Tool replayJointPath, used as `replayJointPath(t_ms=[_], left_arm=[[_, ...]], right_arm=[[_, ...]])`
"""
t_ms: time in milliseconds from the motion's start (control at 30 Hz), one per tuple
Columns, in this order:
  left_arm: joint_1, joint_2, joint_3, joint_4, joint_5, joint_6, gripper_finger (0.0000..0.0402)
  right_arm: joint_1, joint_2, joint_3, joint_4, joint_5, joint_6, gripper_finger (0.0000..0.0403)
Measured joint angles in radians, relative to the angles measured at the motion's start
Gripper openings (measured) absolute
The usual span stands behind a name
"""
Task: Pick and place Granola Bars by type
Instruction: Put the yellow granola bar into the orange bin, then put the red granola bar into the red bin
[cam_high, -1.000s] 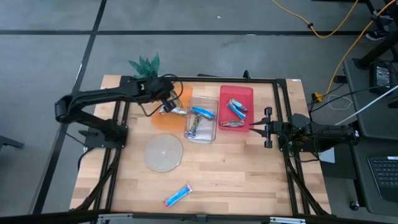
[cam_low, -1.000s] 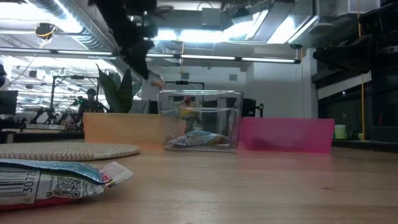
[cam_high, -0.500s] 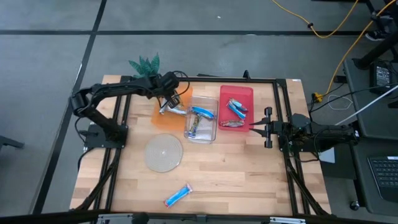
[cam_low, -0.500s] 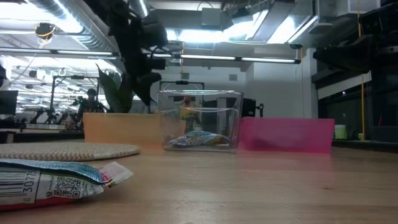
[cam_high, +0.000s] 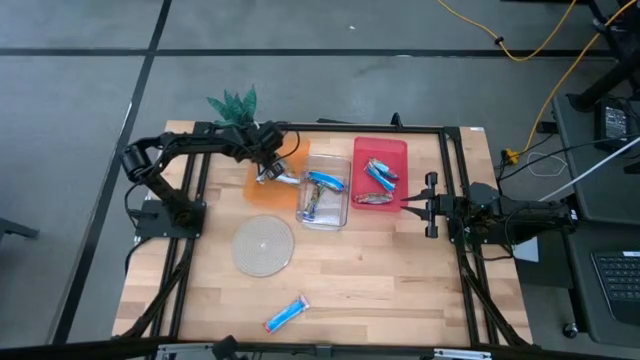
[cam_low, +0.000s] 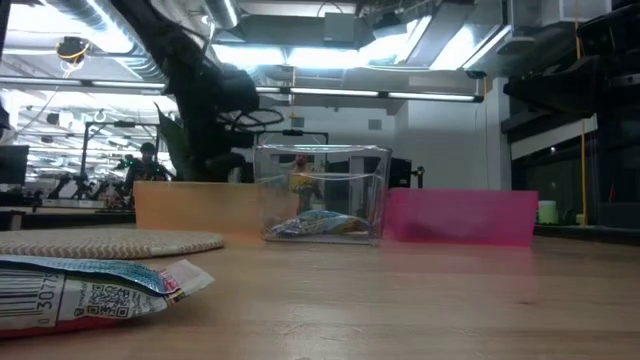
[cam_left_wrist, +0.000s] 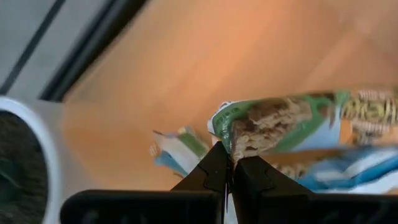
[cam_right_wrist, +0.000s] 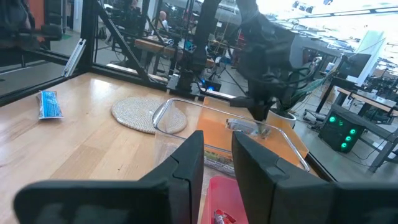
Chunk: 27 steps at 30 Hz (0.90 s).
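In the upper centre-left of the high view, the left gripper (cam_high: 268, 170) is pinching shut on a green-wrapped granola bar (cam_left_wrist: 292, 121) over the orange bin (cam_high: 262, 190).

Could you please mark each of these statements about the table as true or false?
1. The left gripper is shut on a granola bar over the orange bin. True.
2. The red bin holds no bars. False: several wrapped bars lie in it.
3. A blue-wrapped bar lies loose on the table, outside the bins. True.
4. The right gripper is reaching into the clear bin. False: it waits beside the red bin, holding nothing.
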Motion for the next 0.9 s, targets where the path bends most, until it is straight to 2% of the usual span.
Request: replayJointPath(t_ms=[200, 400, 700, 900], left_arm=[[0.015, 0.0, -0.044, 0.01, 0.093, 0.03, 0.0006], [0.016, 0.0, -0.055, 0.033, 0.098, 0.016, 0.002], [0.015, -0.001, -0.055, 0.03, 0.133, 0.006, 0.0111], [0.015, -0.051, -0.039, -0.019, 0.135, 0.0, 0.0165]], right_arm=[[0.0, 0.0, 0.0, 0.0, 0.0, 0.0, 0.0087], [0.0, 0.0, 0.0, 0.0, 0.0, 0.0, 0.0087], [0.0, 0.0, 0.0, 0.0, 0.0, 0.0, 0.0087], [0.0, 0.0, 0.0, 0.0, 0.0, 0.0, 0.0087]])
